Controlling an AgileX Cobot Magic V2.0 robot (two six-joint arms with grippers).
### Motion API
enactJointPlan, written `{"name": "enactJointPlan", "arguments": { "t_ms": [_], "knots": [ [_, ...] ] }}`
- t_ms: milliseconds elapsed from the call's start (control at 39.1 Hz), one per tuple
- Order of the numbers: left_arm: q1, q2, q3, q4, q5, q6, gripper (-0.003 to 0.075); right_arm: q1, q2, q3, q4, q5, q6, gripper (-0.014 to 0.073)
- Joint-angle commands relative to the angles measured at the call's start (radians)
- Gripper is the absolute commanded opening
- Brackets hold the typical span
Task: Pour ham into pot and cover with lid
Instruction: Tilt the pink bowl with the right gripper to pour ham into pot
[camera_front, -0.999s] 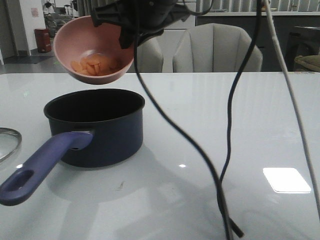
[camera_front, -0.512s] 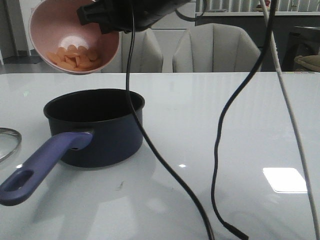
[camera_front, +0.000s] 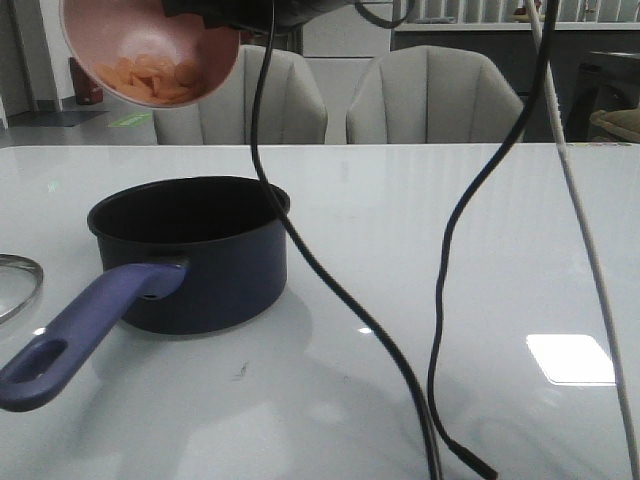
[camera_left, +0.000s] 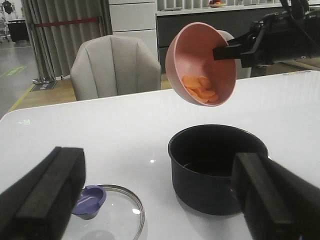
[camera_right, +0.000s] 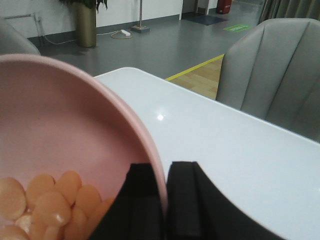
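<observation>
Two arms on my screens, and I take the views in turn. From the front I see the pink bowl (camera_front: 150, 50) held high above the table (camera_front: 480, 240), tilted so its mouth faces the camera, with the ham (camera_front: 148, 76) gathered as a heap of small orange slices at its low side. The pot (camera_front: 195, 255) stands on the table below and slightly to the right of the bowl, its handle (camera_front: 85, 330) running toward me and to the left; its inside looks dark and I cannot make out any contents. A sliver of the lid (camera_front: 18, 285) shows at the left edge, lying flat on the table near the handle. Black cables (camera_front: 440, 300) hang across the middle of the picture. On the left wrist view the left gripper (camera_left: 160, 200) hangs with its jaws spread wide, nothing between them, above the lid (camera_left: 112, 215) and the pot (camera_left: 217, 167); the right gripper (camera_left: 225, 51) pinches the bowl's rim. On the right wrist view the fingers (camera_right: 182, 200) are clamped on the rim, one inside and one outside, with the ham (camera_right: 42, 205) piled just beside them.
</observation>
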Motion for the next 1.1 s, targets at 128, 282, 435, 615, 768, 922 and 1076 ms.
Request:
{"name": "enactJointPlan", "arguments": {
  "t_ms": [128, 282, 435, 615, 768, 922, 1076],
  "knots": [
    [-0.008, 0.01, -0.026, 0.003, -0.082, -0.009, 0.0625, -0.007, -0.06, -0.017, 0.016, -0.161, -0.011, 0.012],
    [-0.008, 0.01, -0.026, 0.003, -0.082, -0.009, 0.0625, -0.016, -0.047, -0.017, 0.016, -0.257, -0.016, 0.012],
    [-0.008, 0.01, -0.026, 0.003, -0.082, -0.009, 0.0625, -0.037, -0.018, -0.017, 0.016, -0.388, -0.017, 0.012],
    [-0.008, 0.01, -0.026, 0.003, -0.082, -0.009, 0.0625, -0.042, -0.007, -0.017, 0.016, -0.403, -0.036, 0.012],
    [-0.008, 0.01, -0.026, 0.003, -0.082, -0.009, 0.0625, -0.042, -0.002, -0.017, 0.011, -0.441, -0.128, 0.012],
    [-0.008, 0.01, -0.026, 0.003, -0.082, -0.009, 0.0625, -0.039, 0.01, 0.01, 0.007, -0.603, -0.183, 0.012],
    [-0.008, 0.01, -0.026, 0.003, -0.082, -0.009, 0.0625, -0.042, 0.014, 0.076, 0.022, -0.862, -0.215, 0.012]
  ]
}}
